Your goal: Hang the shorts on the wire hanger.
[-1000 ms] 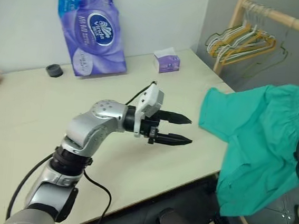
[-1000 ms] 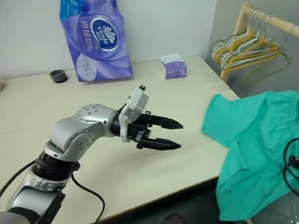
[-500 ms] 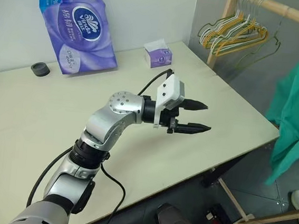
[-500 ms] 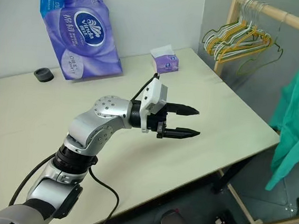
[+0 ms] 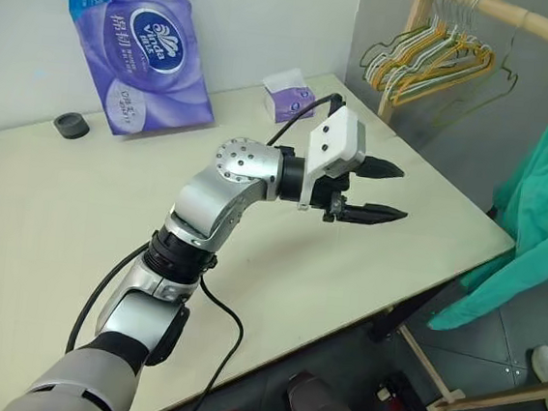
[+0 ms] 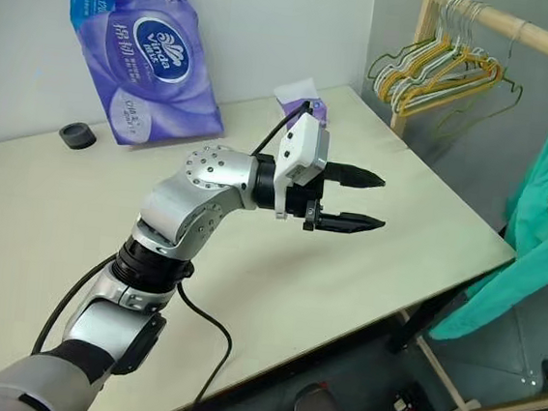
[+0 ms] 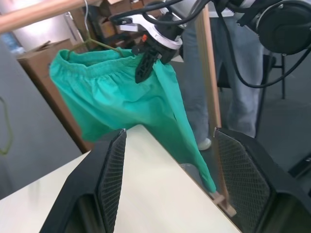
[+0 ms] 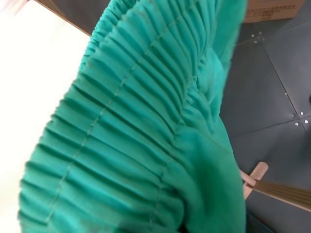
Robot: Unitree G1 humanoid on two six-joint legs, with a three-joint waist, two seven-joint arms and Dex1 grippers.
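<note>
Transfer step: right gripper [image 7: 146,65], clamped on the shorts [image 5: 535,221], holds them off the table [image 5: 38,231] at right of frame; left gripper [image 5: 384,191] gapes empty mid-frame. Next: release the shorts, now on a wire hanger [image 5: 505,77].

Lab-like room, table [image 5: 47,242], hanger rack [image 5: 525,21], cardboard boxes [image 7: 39,63]

A cream table [image 5: 49,223] carries a purple tissue pack [image 5: 139,47], small tissue box [image 5: 286,96] and black cap [image 5: 71,125]
</note>
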